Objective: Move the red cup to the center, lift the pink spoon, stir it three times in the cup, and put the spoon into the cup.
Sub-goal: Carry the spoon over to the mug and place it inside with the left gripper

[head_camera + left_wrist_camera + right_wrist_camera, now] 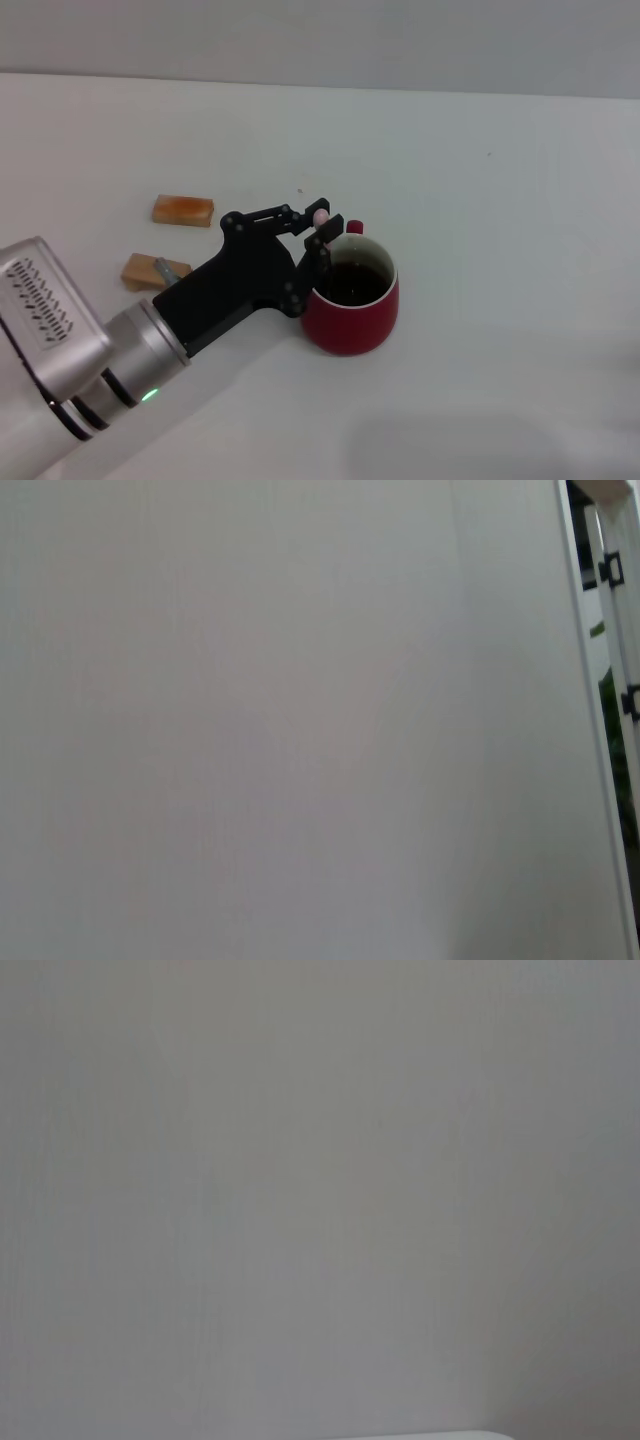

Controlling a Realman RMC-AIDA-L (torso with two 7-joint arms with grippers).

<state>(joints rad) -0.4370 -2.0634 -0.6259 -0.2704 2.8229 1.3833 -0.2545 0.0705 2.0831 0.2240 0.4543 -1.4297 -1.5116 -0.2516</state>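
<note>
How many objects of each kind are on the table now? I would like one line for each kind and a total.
Red cup: 1
Pink spoon, held at the cup's rim by the left gripper: 1
Tan wooden blocks: 2
Total: 4

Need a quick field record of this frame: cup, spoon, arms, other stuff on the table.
cup: squat dark-red mug with white inside, dark liquid in it, small red handle on its far side, standing on the white tabletop
spoon: pale pink spoon tip showing between the black fingers, over the mug's far-left rim; the rest is hidden
left gripper: at the mug's rim, shut on the spoon
right gripper: not in view
other: two tan wooden blocks left of the mug, the nearer one partly behind the left arm
wrist views: mostly plain pale surface
</note>
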